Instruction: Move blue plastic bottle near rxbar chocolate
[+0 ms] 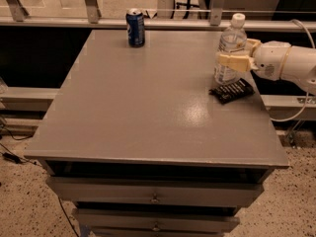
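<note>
- I have the gripper (230,59) at the far right of the table (148,112), reaching in from the right on its white arm (289,63)
- Its yellowish fingers (224,60) are opening around the middle of the bottle (233,39), letting it go
- The bottle stands upright with its white cap (238,19) on top; I cannot tell whether its base rests on the table or sits just above it
- The snack bar (231,91) lies flat in its dark wrapper just beside the bottle's base, on the near side, close to the table's right edge
- I see a blue can (135,27) standing at the far edge, left of centre, well apart from the bottle and the snack bar
- Under the tabletop, on the near side, drawers (155,197) with small knobs face me
</note>
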Motion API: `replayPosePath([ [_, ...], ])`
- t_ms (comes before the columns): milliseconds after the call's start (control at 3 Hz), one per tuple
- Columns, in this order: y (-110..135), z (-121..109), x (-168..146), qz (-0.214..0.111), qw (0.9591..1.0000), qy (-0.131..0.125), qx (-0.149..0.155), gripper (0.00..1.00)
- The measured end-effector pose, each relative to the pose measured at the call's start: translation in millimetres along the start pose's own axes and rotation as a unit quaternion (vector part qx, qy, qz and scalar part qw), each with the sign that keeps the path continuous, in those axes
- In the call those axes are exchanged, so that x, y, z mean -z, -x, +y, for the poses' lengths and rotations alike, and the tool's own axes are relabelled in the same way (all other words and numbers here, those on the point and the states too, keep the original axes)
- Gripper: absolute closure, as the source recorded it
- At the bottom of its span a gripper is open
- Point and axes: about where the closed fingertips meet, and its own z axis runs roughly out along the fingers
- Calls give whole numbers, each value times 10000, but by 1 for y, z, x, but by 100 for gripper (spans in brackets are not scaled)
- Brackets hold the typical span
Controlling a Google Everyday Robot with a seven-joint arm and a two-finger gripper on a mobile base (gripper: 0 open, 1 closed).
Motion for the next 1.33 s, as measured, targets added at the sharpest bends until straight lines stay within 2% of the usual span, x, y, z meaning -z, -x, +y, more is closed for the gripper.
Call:
replayPosePath([
  [333,1,0,0,0,10000,1,0,15],
  [667,5,9,5,30,9998,180,31,0],
  [1000,12,21,19,50,9993,341,115,0],
  [1333,28,40,54,26,9991,319,270,0],
])
